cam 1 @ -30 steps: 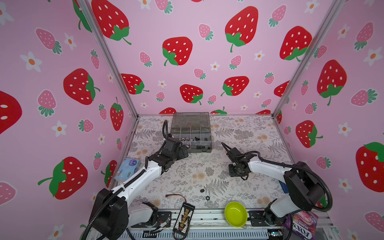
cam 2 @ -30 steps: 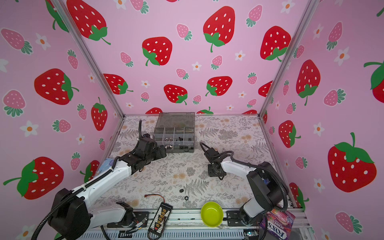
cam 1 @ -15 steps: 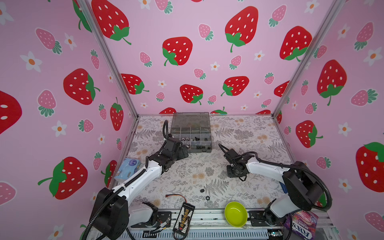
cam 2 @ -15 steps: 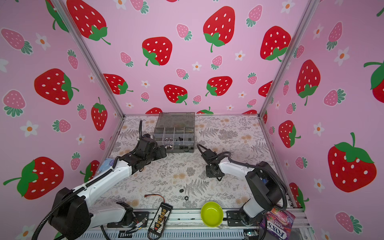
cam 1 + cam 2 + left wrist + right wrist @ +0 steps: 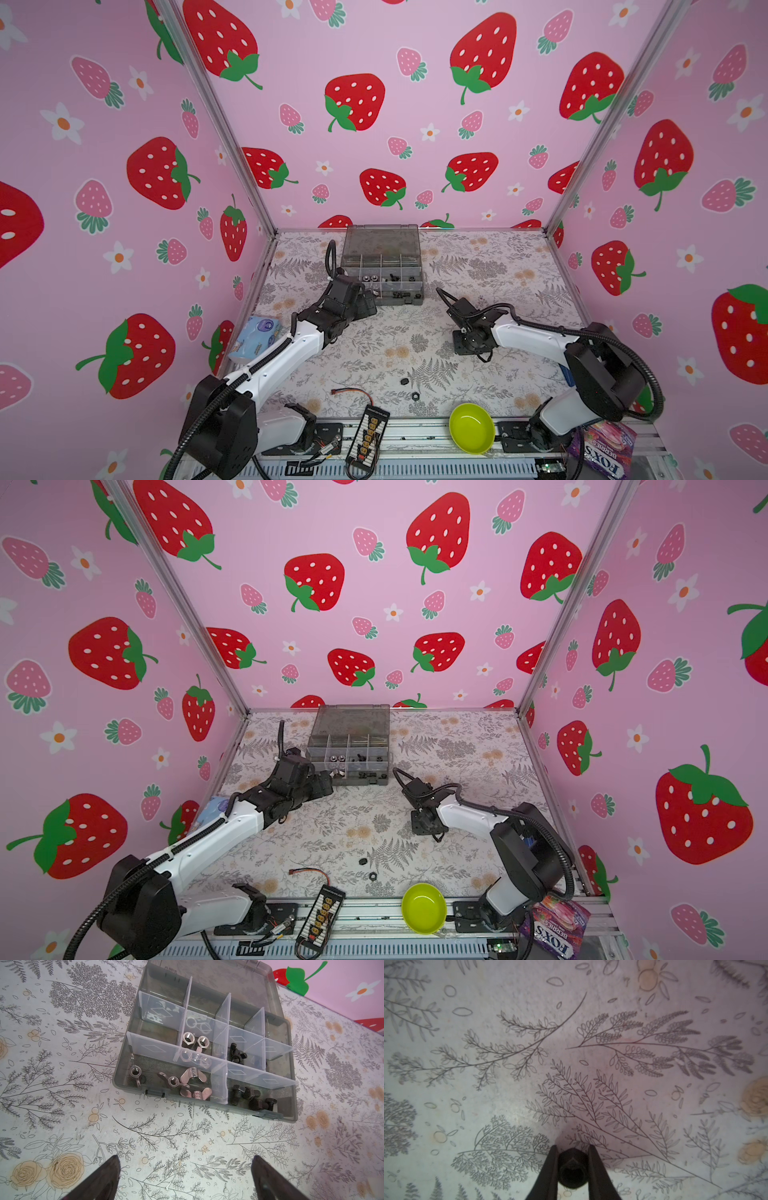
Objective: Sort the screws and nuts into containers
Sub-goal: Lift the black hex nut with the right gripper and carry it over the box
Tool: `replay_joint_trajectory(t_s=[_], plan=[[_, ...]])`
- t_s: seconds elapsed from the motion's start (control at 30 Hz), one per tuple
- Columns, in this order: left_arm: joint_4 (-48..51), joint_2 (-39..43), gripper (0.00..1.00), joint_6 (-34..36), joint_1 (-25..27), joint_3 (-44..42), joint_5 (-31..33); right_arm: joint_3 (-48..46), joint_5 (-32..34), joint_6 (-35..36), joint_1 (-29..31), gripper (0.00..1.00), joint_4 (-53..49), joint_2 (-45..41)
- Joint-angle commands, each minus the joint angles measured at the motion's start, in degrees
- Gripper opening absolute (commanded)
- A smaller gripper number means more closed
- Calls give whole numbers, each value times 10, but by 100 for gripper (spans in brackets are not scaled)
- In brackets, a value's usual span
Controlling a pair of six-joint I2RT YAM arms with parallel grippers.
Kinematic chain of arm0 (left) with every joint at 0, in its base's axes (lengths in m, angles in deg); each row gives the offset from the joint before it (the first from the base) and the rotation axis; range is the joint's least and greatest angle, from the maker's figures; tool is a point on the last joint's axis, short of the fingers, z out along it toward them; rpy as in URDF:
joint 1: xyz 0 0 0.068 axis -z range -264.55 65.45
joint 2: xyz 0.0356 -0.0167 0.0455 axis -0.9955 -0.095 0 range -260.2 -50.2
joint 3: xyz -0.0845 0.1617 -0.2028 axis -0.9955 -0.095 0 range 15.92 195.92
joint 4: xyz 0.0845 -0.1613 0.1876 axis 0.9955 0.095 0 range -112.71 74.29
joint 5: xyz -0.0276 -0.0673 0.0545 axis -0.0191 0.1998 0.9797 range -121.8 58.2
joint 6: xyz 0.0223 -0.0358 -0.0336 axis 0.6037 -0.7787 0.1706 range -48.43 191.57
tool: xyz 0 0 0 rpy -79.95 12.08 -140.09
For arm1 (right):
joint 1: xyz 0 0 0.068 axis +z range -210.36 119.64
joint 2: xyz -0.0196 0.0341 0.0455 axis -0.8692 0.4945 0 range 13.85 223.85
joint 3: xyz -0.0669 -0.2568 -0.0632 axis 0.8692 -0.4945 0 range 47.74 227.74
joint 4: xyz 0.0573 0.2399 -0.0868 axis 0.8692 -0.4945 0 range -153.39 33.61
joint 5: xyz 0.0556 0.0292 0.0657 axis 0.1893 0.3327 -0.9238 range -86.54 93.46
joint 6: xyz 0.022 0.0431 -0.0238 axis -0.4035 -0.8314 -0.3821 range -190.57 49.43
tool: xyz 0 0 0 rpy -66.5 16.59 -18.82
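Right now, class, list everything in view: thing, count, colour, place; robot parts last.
box: one, grey, lid open, far middle of table
hex nuts: two, silver, box's middle row
wing nuts: at least four, silver, box's front row
black nuts: count unclear, beside hex nuts
screws: about four, black, beside wing nuts
loose pieces: two, black, table front
held piece: one, black, between right fingers
bowl: one, lime green, front edge
wire: one, red-black, front
connector board: one, black-yellow, front edge
packet: one, blue, left edge
bag: one, purple, front right corner
left fingers: two, black, open, before box
right fingers: two, black, closed on held piece
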Motion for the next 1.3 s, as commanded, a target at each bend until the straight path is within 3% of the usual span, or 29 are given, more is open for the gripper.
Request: replay_joint_trajectory(t_s=[0.0, 0.37, 0.87, 1.1, 1.27], plan=[[-1, 1, 99, -7, -3, -1, 11, 6, 5, -4, 3, 11, -15, -6], [0, 1, 99, -5, -3, -8, 13, 141, 26, 43, 3, 6, 30, 38], [-5, 21, 99, -5, -3, -26, -3, 444, 60, 161, 1, 5, 60, 241], [-9, 53, 99, -7, -2, -48, -8, 565, 38, 176, -10, 5, 59, 344], [-20, 70, 99, -18, -2, -69, -24, 601, 23, 172, -16, 5, 57, 388]])
